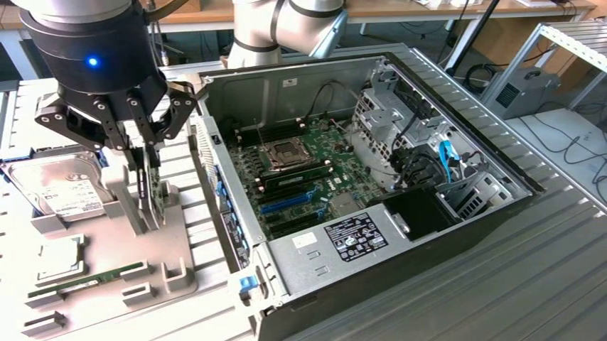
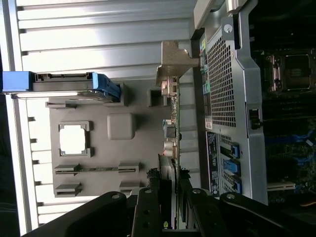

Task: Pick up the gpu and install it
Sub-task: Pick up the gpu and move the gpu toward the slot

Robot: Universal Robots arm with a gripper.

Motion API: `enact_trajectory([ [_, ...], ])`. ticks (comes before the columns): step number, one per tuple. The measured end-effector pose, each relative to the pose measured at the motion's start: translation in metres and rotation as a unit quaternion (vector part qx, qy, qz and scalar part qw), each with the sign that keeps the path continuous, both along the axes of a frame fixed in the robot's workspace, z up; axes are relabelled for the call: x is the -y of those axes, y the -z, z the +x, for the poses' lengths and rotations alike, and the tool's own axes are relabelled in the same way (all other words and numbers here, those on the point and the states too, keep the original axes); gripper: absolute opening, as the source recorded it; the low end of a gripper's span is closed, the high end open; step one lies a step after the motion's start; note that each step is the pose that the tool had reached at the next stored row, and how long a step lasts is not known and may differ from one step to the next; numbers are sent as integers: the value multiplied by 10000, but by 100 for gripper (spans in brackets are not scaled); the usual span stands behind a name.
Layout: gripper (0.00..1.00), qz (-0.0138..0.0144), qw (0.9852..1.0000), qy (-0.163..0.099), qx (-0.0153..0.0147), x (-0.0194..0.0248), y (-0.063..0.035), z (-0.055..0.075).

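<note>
Fingers (image 2: 148,217) grip the upright gpu (image 2: 174,113) edge.

The grey fixture (image 1: 104,245) and open case (image 1: 284,89) are seen high from the exterior view and close from the wrist.

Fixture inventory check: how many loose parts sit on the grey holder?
4: hard drive at the back, CPU in the middle, memory stick in front, gpu on edge nearest the case, under the gripper. None seem hidden.
</note>
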State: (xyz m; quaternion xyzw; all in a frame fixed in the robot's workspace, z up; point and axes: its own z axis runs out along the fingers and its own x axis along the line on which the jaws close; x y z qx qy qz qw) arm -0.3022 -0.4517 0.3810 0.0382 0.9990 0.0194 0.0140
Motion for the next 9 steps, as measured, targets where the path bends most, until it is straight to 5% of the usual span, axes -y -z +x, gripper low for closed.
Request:
enact_trajectory([
  [9,26,-1,10000,0,0,0,-62,0],
])
